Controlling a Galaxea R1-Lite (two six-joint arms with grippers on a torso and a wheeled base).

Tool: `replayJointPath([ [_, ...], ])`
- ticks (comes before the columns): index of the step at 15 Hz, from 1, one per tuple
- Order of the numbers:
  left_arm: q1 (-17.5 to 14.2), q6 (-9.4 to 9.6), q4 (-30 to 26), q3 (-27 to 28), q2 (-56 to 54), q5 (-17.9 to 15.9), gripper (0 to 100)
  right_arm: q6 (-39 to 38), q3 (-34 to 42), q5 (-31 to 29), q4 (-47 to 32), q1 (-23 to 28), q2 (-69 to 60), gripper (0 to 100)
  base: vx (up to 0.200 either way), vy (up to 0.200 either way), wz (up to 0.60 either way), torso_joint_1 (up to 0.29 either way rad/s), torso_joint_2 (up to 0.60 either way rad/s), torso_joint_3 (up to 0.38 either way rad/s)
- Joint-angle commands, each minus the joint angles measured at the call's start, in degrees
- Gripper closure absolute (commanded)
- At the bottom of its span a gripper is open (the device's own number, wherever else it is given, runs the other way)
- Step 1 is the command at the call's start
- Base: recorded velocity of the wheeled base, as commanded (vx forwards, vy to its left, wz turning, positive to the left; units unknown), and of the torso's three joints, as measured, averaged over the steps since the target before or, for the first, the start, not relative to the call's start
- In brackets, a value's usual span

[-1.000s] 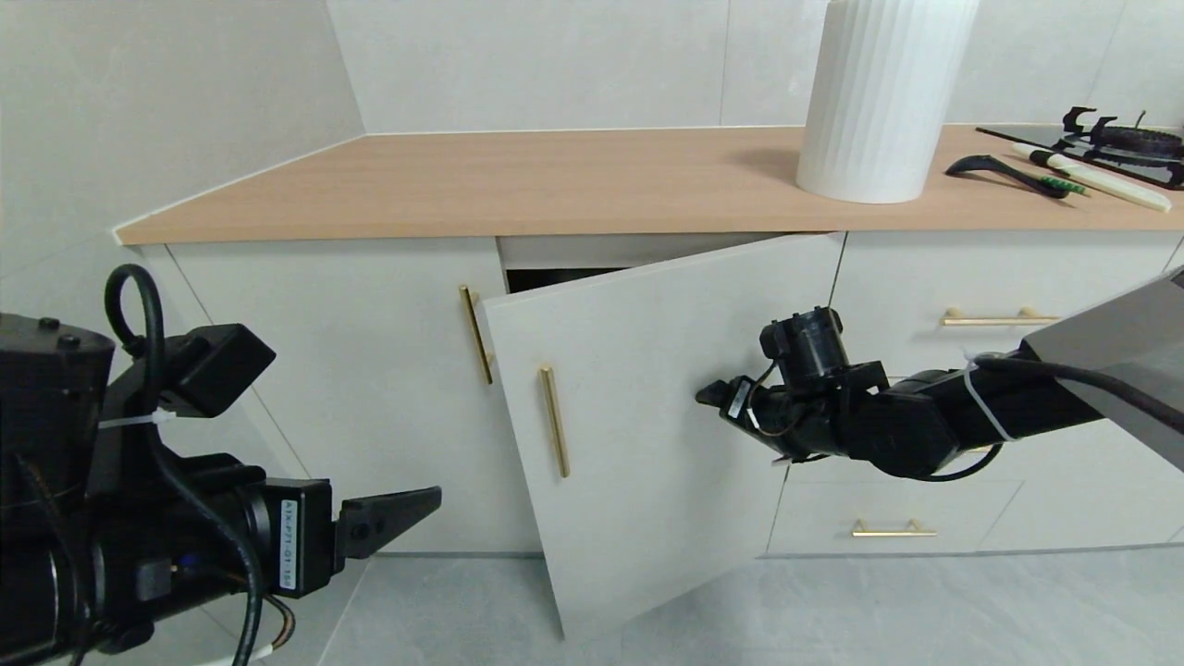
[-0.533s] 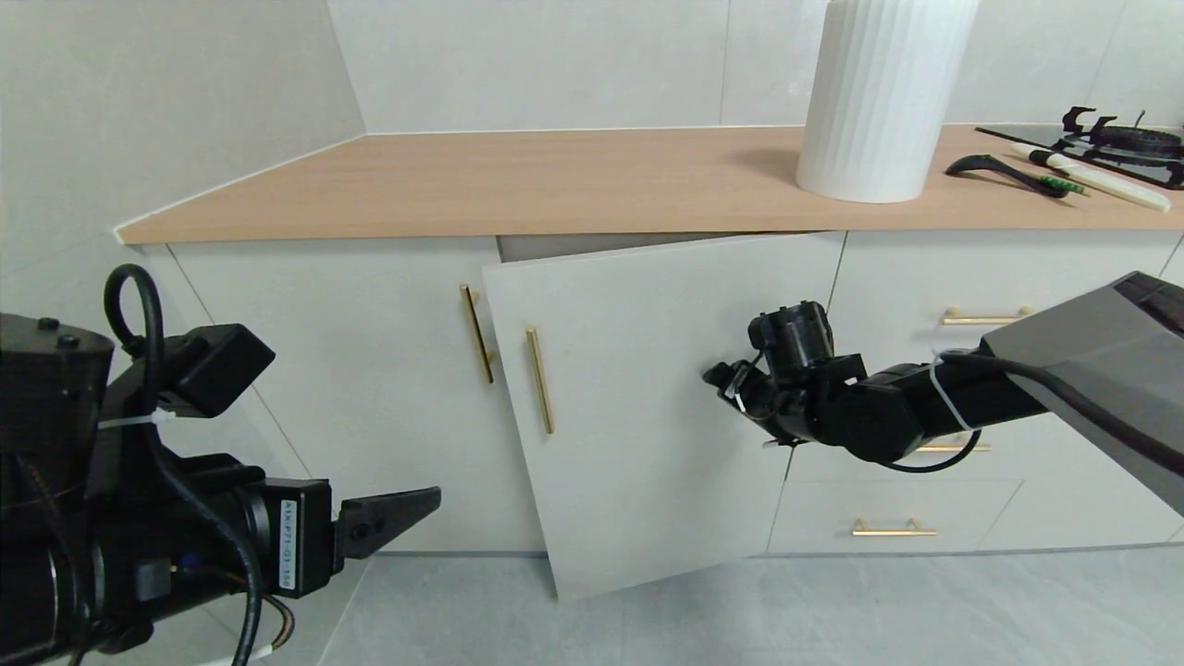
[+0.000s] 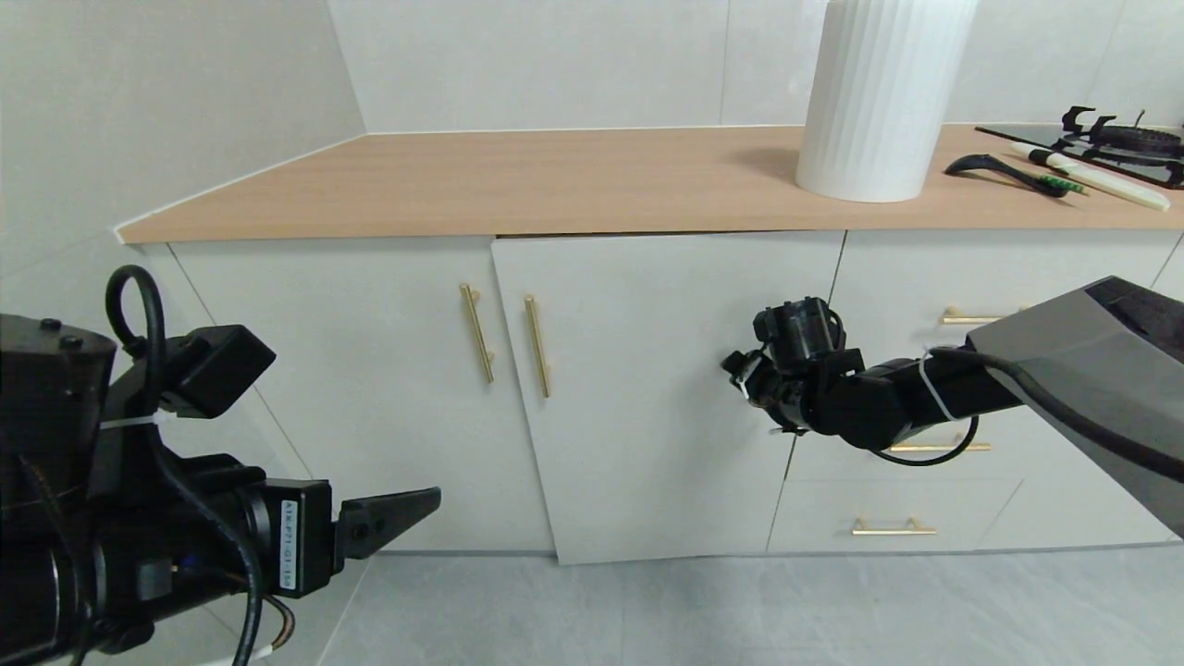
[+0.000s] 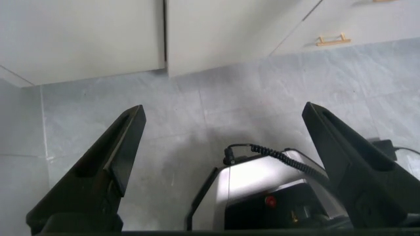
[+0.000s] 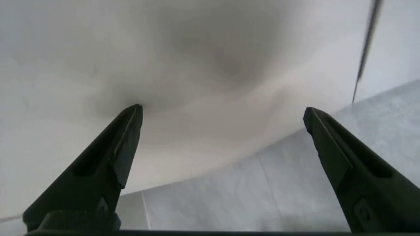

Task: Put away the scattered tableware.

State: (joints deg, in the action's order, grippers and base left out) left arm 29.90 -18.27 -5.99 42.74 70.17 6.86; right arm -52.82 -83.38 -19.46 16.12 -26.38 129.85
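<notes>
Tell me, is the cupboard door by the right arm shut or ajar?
Ajar, but very nearly shut: the door stands slightly proud of the neighbouring door, with a thin dark gap under the counter.

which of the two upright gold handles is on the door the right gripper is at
The right-hand handle, the one nearer the right gripper. It is on the door facing that gripper; the left-hand handle is on the neighbouring door.

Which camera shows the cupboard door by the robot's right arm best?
The head view: the cupboard door shows, slightly ajar, with its gold handle. The right wrist view has a plain close patch of it. The left wrist view catches its bottom edge above the floor.
</notes>
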Motion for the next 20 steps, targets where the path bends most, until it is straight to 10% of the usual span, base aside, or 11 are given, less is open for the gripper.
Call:
replayJointPath([
  [1,0.0,-0.01,0.0,0.0,0.0,0.1,0,-0.9,-0.8,-0.3,-0.1,0.4,0.4,0,0.0,0.0,0.0,0.0,0.0,0.0],
  [11,0.0,-0.1,0.0,0.0,0.0,0.0,0,-1.2,-0.7,-0.9,-0.7,1.4,-0.7,0,0.0,0.0,0.0,0.0,0.0,0.0],
  [20,-4.3,-0.01,-7.3,-4.5,-25.5,1.4,0,23.6,36.4,-5.9,-2.4,0.6,-54.5,0,0.0,0.0,0.0,0.0,0.0,0.0],
])
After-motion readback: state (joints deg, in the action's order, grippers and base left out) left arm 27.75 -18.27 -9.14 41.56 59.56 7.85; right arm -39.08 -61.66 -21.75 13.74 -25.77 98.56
